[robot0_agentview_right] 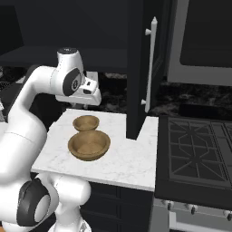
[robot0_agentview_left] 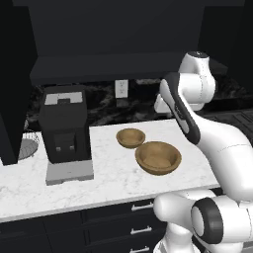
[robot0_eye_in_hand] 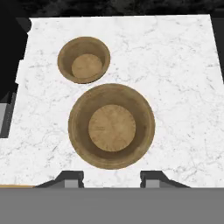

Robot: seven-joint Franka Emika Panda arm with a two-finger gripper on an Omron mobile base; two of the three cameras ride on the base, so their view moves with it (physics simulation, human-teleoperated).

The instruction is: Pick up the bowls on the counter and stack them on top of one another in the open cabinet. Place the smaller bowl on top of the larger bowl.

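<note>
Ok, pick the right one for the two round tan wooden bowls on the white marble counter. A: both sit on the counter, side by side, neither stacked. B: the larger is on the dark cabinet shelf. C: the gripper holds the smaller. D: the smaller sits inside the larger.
A: the smaller bowl and larger bowl both rest apart on the counter, below the open gripper.
</note>
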